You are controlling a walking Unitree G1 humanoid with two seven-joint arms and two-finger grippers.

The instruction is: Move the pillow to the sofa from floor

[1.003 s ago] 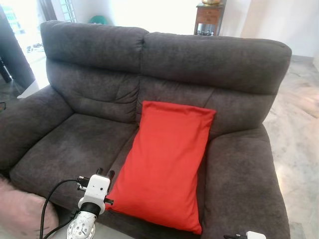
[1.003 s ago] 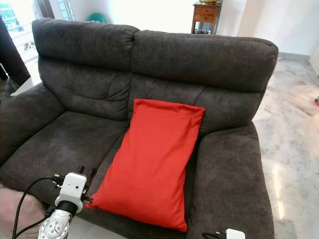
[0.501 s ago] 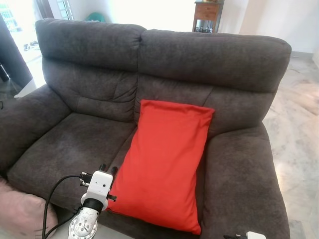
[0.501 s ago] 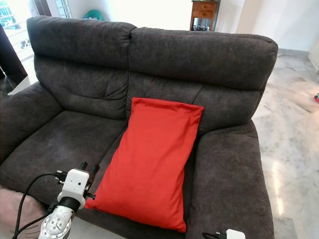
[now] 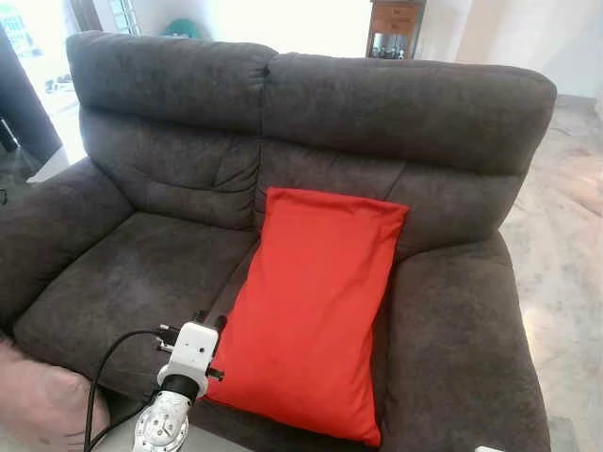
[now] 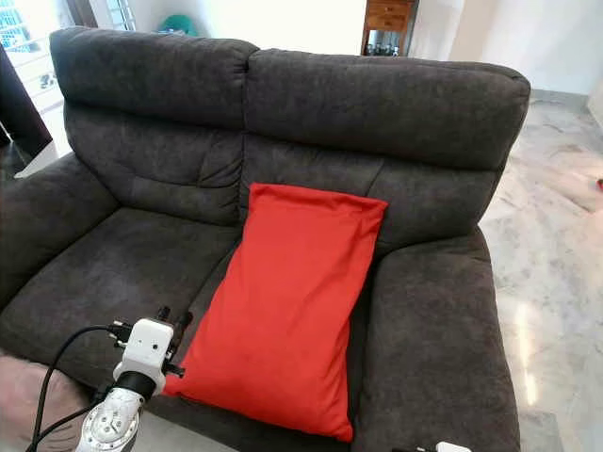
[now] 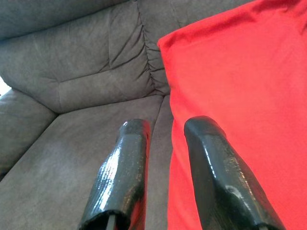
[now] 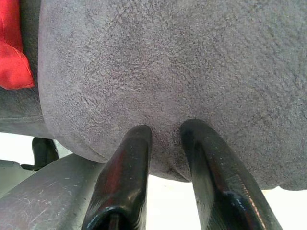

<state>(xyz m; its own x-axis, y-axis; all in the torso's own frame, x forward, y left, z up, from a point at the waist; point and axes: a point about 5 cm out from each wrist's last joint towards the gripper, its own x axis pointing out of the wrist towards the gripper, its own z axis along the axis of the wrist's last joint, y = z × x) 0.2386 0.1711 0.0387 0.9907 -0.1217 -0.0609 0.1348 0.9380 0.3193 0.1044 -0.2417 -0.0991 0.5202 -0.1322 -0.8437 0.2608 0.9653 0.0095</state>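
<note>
Grey suede sofa (image 5: 170, 169), red pillow (image 5: 311, 301) on seat, marble floor (image 5: 565, 254).

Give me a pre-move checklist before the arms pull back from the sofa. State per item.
1. Red pillow on the sofa seat, leaning on the backrest: ok.
2. Left gripper empty, fingers slightly apart, beside the pillow's edge: ok.
3. Right gripper empty, facing the sofa's armrest front: ok.
4. Pillow stable against sliding off the seat front: cannot tell; its lower corner sits near the edge.
5. Left arm's cable free of snags: cannot tell.
6. Pink object by the left armrest out of the retreat path: cannot tell.
</note>
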